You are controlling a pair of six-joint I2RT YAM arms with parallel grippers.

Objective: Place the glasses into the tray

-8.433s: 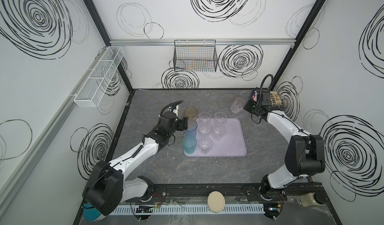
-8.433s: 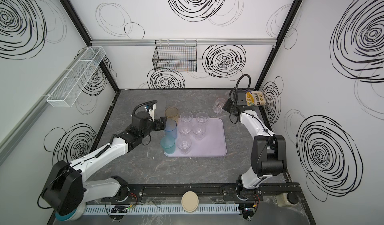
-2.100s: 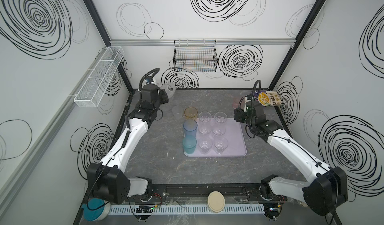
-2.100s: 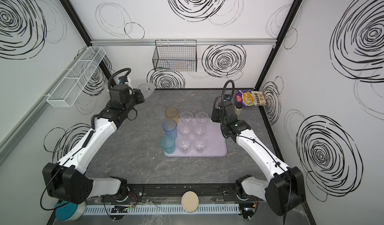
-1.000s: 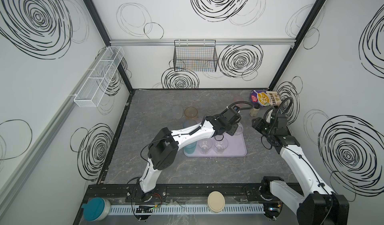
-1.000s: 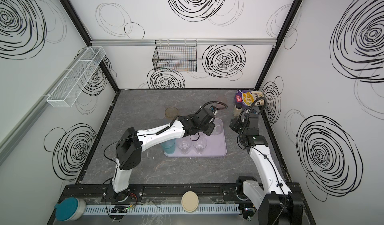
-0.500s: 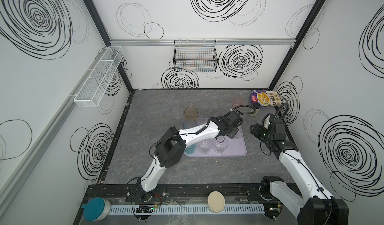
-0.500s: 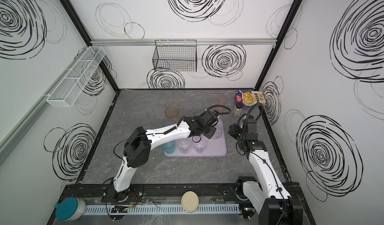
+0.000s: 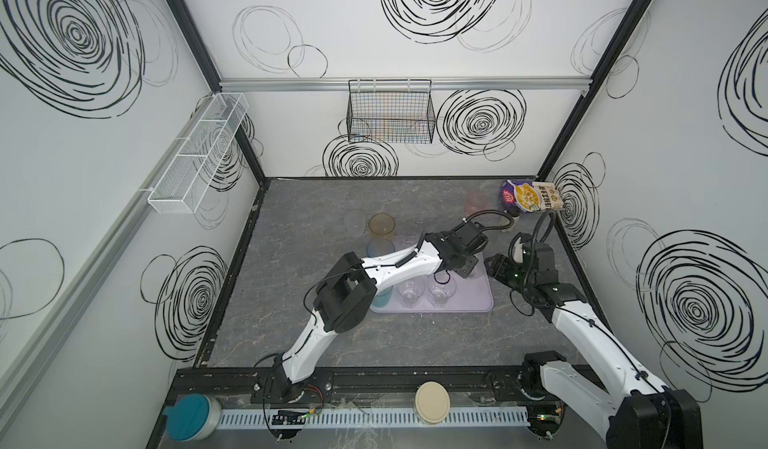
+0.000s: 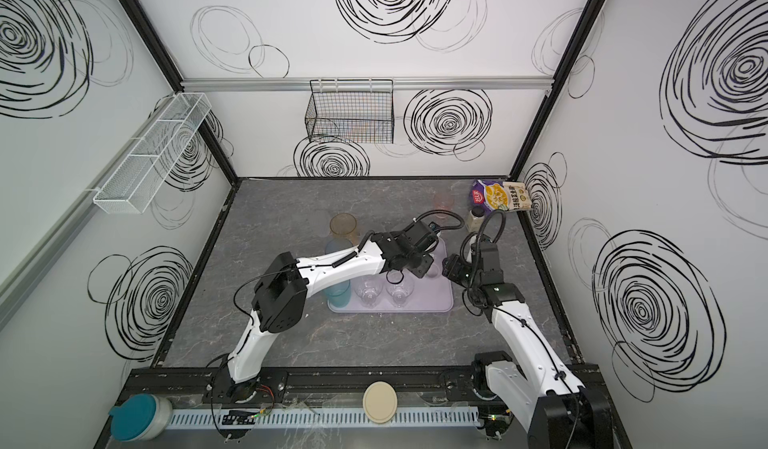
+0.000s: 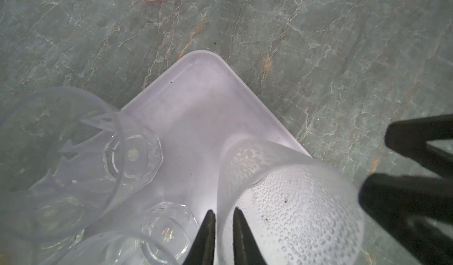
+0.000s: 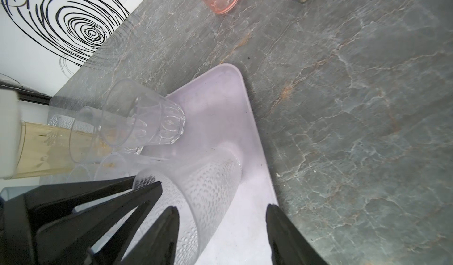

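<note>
The lilac tray (image 9: 478, 303) (image 10: 438, 301) holds several clear glasses (image 9: 442, 292) plus a teal one and a tall blue one (image 9: 380, 246), both half hidden by my left arm. A frosted dimpled glass (image 11: 294, 214) (image 12: 210, 182) stands upright near the tray's right edge. My left gripper (image 9: 465, 270) (image 11: 224, 217) sits astride its rim, fingers slightly parted. My right gripper (image 9: 494, 266) (image 12: 221, 227) is wide open beside that glass. An amber glass (image 9: 381, 224), another frosted glass (image 9: 353, 222) and a pink glass (image 9: 476, 204) stand on the table outside the tray.
A snack bag (image 9: 534, 195) and a small dark-capped bottle (image 10: 477, 218) sit in the back right corner. A black wire basket (image 9: 390, 116) hangs on the back wall, a white mesh shelf (image 9: 199, 152) on the left wall.
My left gripper came toward the front over the tray's right part and its fingers parted a little on the frosted glass. My right gripper moved in toward the tray's right edge.
</note>
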